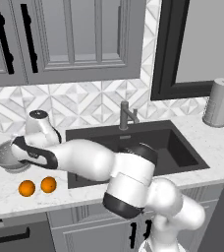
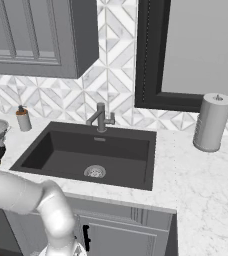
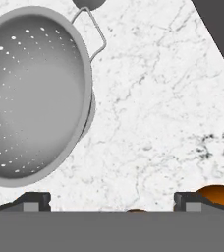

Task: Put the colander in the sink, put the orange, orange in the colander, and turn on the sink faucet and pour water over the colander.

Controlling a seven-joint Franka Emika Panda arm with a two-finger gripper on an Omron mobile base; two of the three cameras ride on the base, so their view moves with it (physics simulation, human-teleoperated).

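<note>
The colander [image 3: 35,93] sits upright and empty on the marble counter, left of the sink [image 1: 180,147]; it also shows partly behind my hand as the colander [image 1: 3,158]. My gripper [image 3: 111,202] hovers high above the counter beside the colander, open, with bare marble between its fingertips [image 3: 33,201]. Two oranges [image 1: 26,188] [image 1: 48,184] lie on the counter in front of the colander; one orange [image 3: 219,193] peeks past my right fingertip. The sink faucet [image 1: 126,115] stands behind the basin, with no water running.
A paper towel roll [image 1: 219,102] stands at the counter's right end. A soap dispenser [image 2: 23,119] is at the back left of the sink [image 2: 86,147], whose floor holds a round drain [image 2: 95,171]. Cabinets hang above the backsplash.
</note>
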